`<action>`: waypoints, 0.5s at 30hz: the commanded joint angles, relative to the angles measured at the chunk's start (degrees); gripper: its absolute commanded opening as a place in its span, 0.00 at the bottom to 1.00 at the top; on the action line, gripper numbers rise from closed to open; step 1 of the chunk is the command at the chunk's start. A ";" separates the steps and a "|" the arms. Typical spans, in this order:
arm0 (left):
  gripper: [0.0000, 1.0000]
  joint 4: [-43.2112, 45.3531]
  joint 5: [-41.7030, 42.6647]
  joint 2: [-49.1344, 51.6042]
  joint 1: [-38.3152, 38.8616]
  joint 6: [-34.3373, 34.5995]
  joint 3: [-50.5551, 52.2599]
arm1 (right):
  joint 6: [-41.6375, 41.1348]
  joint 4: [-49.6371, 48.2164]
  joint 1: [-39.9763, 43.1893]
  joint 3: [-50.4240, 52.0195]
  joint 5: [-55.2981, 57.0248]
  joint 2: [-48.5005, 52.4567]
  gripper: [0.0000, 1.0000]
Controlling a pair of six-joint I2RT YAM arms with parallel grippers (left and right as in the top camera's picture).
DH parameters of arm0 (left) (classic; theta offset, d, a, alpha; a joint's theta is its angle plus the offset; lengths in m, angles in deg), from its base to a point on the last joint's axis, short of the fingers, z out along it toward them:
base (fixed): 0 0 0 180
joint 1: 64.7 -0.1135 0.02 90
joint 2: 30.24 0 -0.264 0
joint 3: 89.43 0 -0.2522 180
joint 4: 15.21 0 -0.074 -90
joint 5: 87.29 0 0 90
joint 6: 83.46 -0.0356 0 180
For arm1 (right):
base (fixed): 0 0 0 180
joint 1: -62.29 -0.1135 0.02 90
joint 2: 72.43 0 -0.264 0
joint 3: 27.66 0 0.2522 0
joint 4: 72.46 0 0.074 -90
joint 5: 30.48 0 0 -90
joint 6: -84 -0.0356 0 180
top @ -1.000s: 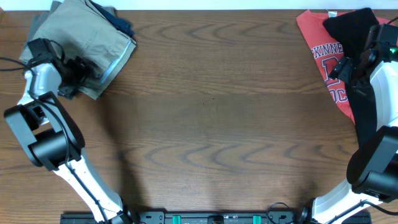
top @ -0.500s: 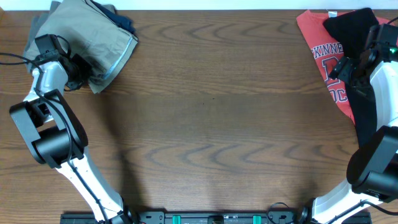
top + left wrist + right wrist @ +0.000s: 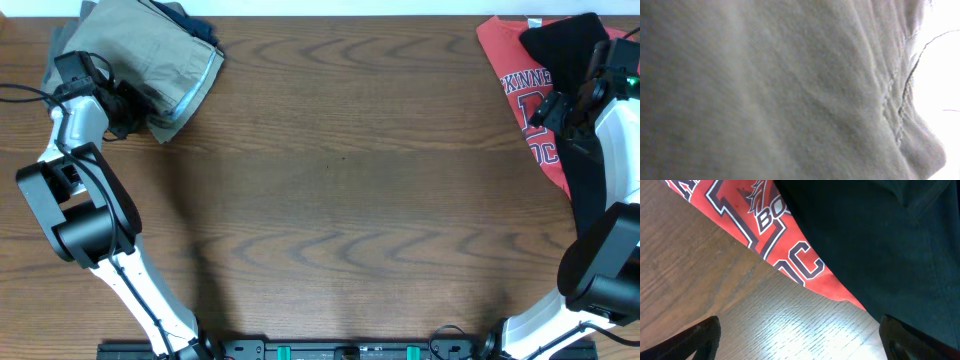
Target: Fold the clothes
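The tan khaki trousers (image 3: 140, 50) lie bunched at the table's far left corner, on top of navy (image 3: 195, 28) and grey (image 3: 198, 88) garments. My left gripper (image 3: 127, 107) is pressed into the pile's near left edge. In the left wrist view khaki cloth (image 3: 790, 90) with a stitched seam fills most of the picture and hides the fingers. At the far right a red white-printed T-shirt (image 3: 515, 75) lies under black trousers (image 3: 565, 45). My right gripper (image 3: 553, 112) hangs open over bare wood (image 3: 800, 335) just beside the T-shirt's edge (image 3: 740, 210) and the black cloth (image 3: 880, 240), with nothing between its fingers.
Brown wood-grain table (image 3: 340, 190) spreads between the two piles. Both arm bases stand at the near edge, left (image 3: 90, 230) and right (image 3: 600, 270). The table's far edge runs just behind both piles.
My left gripper has pushed up and further into the khaki pile, and the pile's right edge has shifted slightly right. The right arm has not moved.
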State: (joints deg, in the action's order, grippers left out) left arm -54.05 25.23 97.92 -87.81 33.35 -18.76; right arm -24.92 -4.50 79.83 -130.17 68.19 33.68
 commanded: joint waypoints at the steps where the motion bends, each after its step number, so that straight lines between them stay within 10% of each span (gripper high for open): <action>1: 0.26 1.27 2.54 -1.29 0.98 0.07 -2.40 | -0.76 0.04 0.07 -0.20 0.55 0.28 0.99; 3: 0.28 1.42 2.54 -1.18 1.38 0.04 -2.38 | -0.76 0.04 0.07 -0.20 0.55 0.28 0.99; 6: 0.56 -0.22 2.95 -1.49 1.68 0.04 -2.38 | -0.76 0.02 0.07 -0.20 0.55 0.28 0.99; 15: 0.57 -7.74 4.90 -8.33 1.66 0.04 -2.40 | -0.76 0.02 0.07 -0.20 0.55 0.28 0.99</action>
State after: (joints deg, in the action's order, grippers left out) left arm -60.87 28.16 95.39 -86.70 33.68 -19.49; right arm -24.92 -4.50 79.83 -130.17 68.19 33.68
